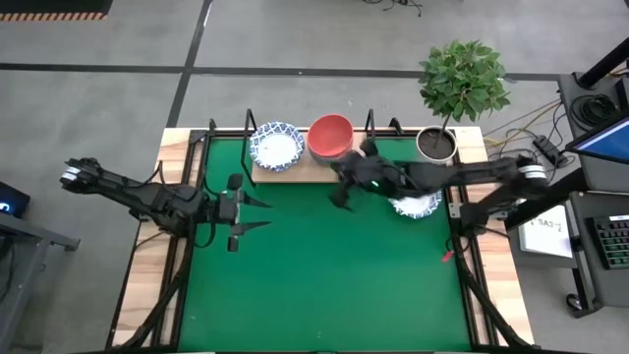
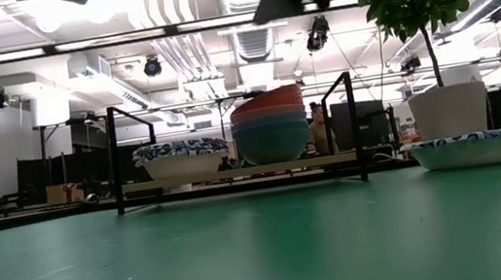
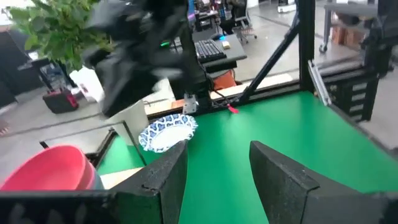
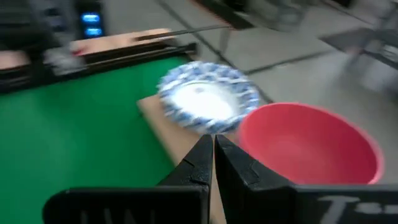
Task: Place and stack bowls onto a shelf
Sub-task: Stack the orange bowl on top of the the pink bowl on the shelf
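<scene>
On the green mat [image 1: 324, 285] of the desk, at its far edge: shelf [image 1: 295, 173], light-wood board on black wire frame, carrying a stack of plain bowls [image 2: 270, 125] with red uppermost and, beside it, patterned bowls [image 1: 276, 146], count unclear; room remains at one end. Loose item: one blue-and-white patterned bowl [image 1: 416, 205] on the mat near the white plant pot [image 1: 436, 145], apparently empty. Judged rigid, glazed, slippery and chip-prone; best pinched across the rim wall. Right tool [image 1: 342, 195], fingers together and empty, just in front of the red bowl. Left tool [image 1: 254, 215], fingers apart and empty, waits over the mat's left
</scene>
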